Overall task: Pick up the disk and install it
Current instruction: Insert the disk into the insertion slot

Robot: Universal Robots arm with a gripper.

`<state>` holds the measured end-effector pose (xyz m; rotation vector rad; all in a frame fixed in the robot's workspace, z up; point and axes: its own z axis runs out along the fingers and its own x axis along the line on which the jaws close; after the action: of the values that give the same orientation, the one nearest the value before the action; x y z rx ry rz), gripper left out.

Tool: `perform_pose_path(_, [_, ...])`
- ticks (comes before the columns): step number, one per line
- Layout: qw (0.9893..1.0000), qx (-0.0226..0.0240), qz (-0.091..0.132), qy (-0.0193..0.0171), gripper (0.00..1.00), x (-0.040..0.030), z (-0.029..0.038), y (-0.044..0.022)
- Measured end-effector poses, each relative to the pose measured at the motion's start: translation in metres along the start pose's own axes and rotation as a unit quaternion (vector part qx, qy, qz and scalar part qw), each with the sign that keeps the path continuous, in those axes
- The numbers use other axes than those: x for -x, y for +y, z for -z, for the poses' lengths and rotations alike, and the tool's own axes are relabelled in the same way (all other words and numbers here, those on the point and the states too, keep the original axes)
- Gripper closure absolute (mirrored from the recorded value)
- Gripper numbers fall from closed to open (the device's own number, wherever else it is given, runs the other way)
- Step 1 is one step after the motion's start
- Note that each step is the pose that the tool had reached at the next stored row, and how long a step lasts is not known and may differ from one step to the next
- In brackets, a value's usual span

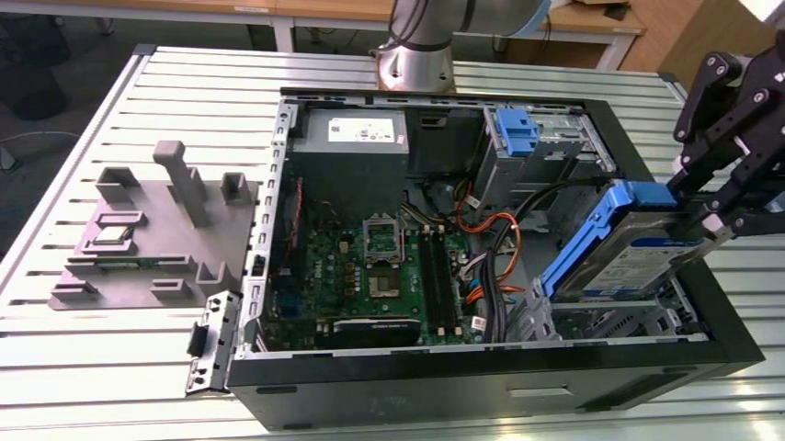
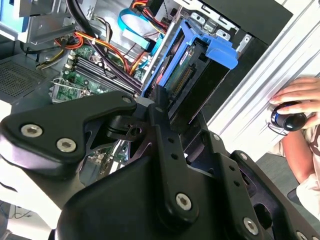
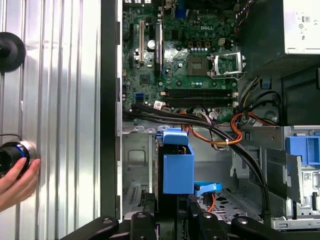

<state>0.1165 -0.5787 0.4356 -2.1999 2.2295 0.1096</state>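
Note:
The disk, a silver-grey drive with a blue-and-white label and blue side rails, hangs tilted over the drive bay at the exterior view's right side of the open computer case. My gripper is shut on its outer end, coming in from outside the case wall. In the second wrist view the disk points away from my black fingers towards the case interior. In the first wrist view the blue rail end of the disk sits just above the metal bay floor.
A bare blue bracket sits in the upper bay. A grey box with a white sticker lies at the back, the motherboard in the middle. Orange and black cables run beside the bay. A person's hand rests on a knob. A grey fixture stands at the exterior view's left.

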Motion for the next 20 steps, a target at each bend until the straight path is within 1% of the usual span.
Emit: perform_pose_path(20, [1.0, 0.0, 0.0, 0.0, 0.65, -0.002, -0.0363, -0.0017])
